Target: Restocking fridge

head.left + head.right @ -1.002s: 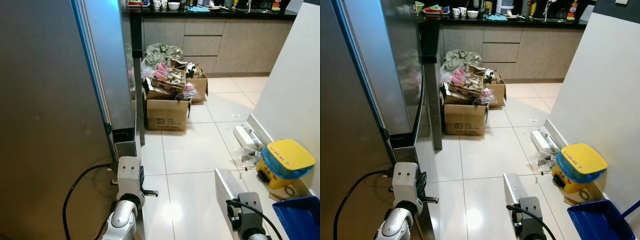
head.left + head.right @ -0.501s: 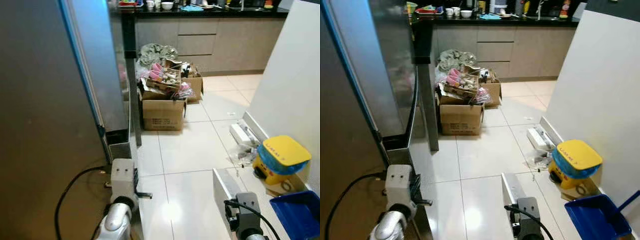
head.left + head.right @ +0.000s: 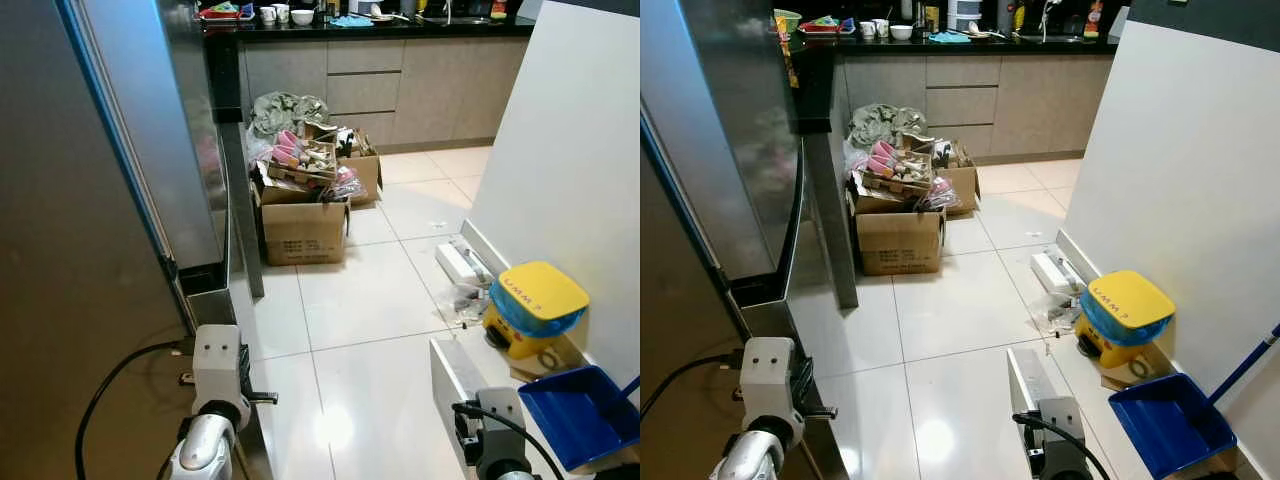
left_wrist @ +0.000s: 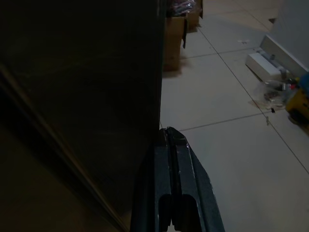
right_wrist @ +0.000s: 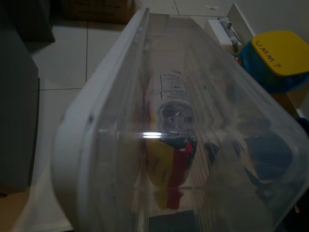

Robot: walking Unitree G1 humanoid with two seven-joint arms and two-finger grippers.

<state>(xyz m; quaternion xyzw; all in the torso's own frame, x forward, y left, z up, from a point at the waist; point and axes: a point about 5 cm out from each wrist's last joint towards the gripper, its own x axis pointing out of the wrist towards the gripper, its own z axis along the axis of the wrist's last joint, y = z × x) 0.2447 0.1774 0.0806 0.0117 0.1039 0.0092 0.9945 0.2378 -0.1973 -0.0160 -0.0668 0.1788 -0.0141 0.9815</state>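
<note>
- Fridge (image 3: 90,250): on robot's left, tall grey steel front, door shut, a narrower panel w/ blue-lit edge beside it. Judged step: approach/carry phase of restock, nothing loaded yet.
- Left gripper (image 4: 170,140): low, right by fridge's lower corner; fingers pressed together, holding nothing. Free arm, so prob. the one to pull the door.
- Cardboard boxes (image 3: 305,230): mid-floor past the fridge, heaped w/ clutter; kitchen desk (image 3: 370,22) behind w/ cups & bowls. Not in the way.
- Clear plastic bin (image 5: 159,145): carried low on robot's right, over the tile floor (image 3: 370,300). Long, see-through, white rim; inside lies a packet, white label, red/yellow print, contents unclear.
- Right gripper: wrist sits behind the bin, which appears to ride on it; fingers hidden by the plastic, can't tell if open or closed.
- Next move, my guess: face fridge, open door w/ left, keep bin level so packet doesn't slide.
- Far right by wall: yellow-lidded blue tub (image 3: 535,305), blue dustpan (image 3: 580,415).
</note>
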